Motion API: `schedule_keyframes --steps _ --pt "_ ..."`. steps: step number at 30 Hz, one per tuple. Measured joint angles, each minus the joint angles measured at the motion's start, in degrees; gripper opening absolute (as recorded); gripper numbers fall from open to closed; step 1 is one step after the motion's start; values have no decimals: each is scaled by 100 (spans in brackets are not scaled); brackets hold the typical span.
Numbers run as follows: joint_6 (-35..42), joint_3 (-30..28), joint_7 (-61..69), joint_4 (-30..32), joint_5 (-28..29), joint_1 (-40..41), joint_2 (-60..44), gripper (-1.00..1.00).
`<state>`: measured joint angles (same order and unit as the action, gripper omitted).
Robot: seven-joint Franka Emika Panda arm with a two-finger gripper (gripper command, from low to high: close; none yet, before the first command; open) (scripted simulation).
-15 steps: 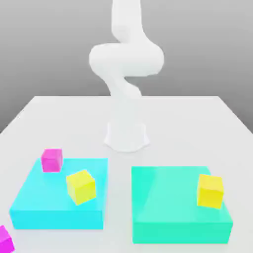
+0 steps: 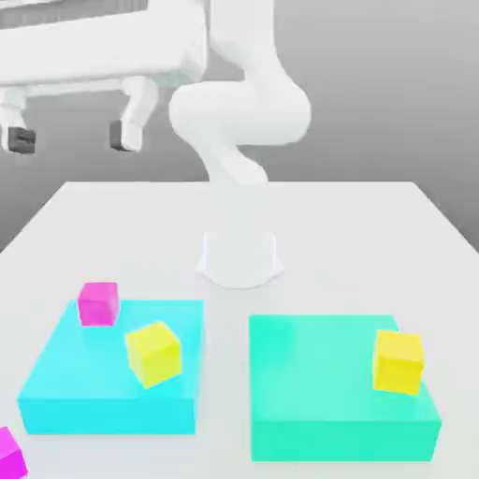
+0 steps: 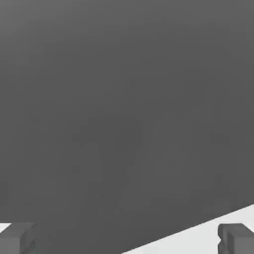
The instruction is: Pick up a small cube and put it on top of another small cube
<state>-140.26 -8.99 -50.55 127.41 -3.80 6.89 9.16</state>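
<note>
One small magenta-pink cube (image 2: 98, 303) sits on the far left corner of the flat cyan block (image 2: 112, 370). The other small magenta-pink cube (image 2: 9, 453) lies on the table at the exterior view's lower left edge, partly cut off. My gripper (image 2: 70, 137) hangs high at the exterior view's upper left, well above both cubes, open with nothing between its dark fingertips (image 2: 21, 139). In the hand view the two fingertips (image 3: 237, 237) stand far apart against grey background, and my gripper (image 3: 126, 240) holds nothing.
A yellow cube (image 2: 153, 353) rests on the cyan block near its right side. A flat teal block (image 2: 341, 384) lies at the exterior view's right with another yellow cube (image 2: 399, 360) on it. The arm's white base (image 2: 239, 253) stands behind both blocks.
The hand with its open fingers has come into the exterior view at the upper left. The cubes and blocks have not moved.
</note>
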Motion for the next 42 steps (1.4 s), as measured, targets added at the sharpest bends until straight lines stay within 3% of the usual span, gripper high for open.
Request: schedule_keyframes --steps 15,20,21,27,32,42 --pt "-693 -452 -143 -380 -693 912 -3149 0" --pt "-1287 -247 -1 -591 -993 1213 -4189 0" --pt "-1384 -201 27 -622 -1034 1253 -4321 -100" --pt "-1434 -177 45 -639 -1060 1272 -4388 -100" --pt "-866 -428 -150 -437 -797 1086 -3617 -100" --pt "-403 -963 -1254 1127 -196 954 -1546 -100"
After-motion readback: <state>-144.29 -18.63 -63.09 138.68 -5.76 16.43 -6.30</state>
